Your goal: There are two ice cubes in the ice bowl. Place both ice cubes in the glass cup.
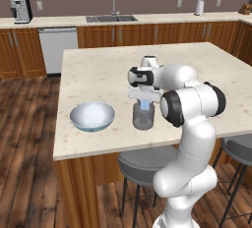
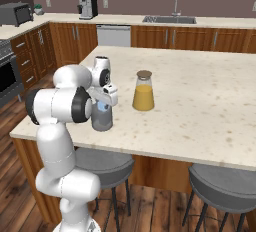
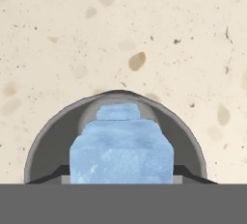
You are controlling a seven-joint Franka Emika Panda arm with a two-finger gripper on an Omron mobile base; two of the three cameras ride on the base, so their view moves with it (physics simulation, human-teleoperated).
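The glass cup (image 1: 143, 120) stands on the island counter, near its front edge. My gripper (image 1: 144, 104) hangs straight over the cup's mouth, shut on one pale-blue ice cube (image 1: 144, 106). In the hand view this ice cube (image 3: 120, 153) sits between the two dark fingertips, and a second ice cube (image 3: 118, 112) lies below it inside the cup's grey rim (image 3: 43, 146). The right base view has the gripper (image 2: 103, 105) over the cup (image 2: 102, 120) too. The ice bowl (image 1: 74, 116) rests to the cup's left, and I see no cube in it.
A tan-lidded jar of orange liquid (image 2: 143, 92) stands on the counter to the cup's right. Grey stools (image 1: 142, 163) (image 2: 222, 186) sit under the counter's front edge. Sink (image 1: 110, 18) and coffee machine (image 1: 20, 10) are on the back counter.
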